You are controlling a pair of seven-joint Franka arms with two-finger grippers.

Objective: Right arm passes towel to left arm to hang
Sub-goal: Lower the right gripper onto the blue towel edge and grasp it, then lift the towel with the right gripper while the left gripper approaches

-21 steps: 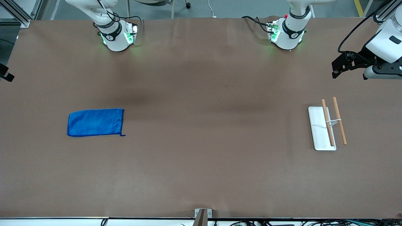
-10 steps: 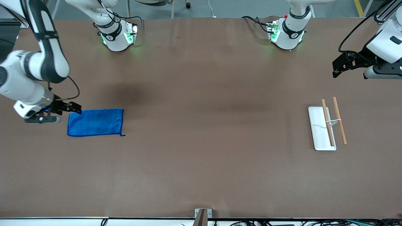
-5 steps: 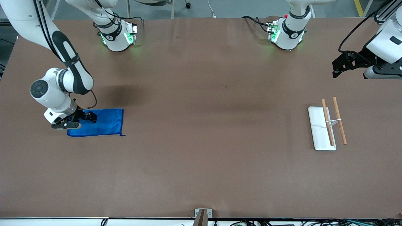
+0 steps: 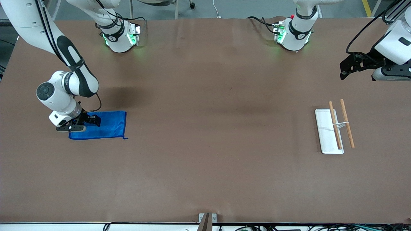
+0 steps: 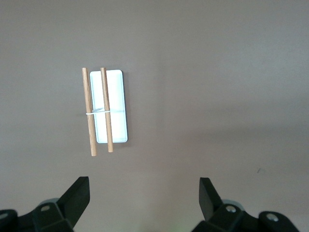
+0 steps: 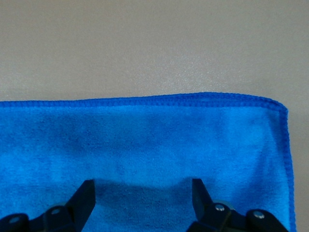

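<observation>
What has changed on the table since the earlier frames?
The right arm's tool swung in from the table's edge and came down over the towel, fingers open, nothing gripped yet. The towel lies flat where it was. The left arm's tool waits open over the table, and the rack is unmoved.

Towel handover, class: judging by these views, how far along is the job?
Barely begun. Done: the right pincer is over the towel, fingers open. In hand: nothing yet; the towel lies flat on the table. The left pincer waits open in the air near the rack. Left: the grasp, the lift, the pass to the left arm, and hanging on the rack's wooden rods.
</observation>
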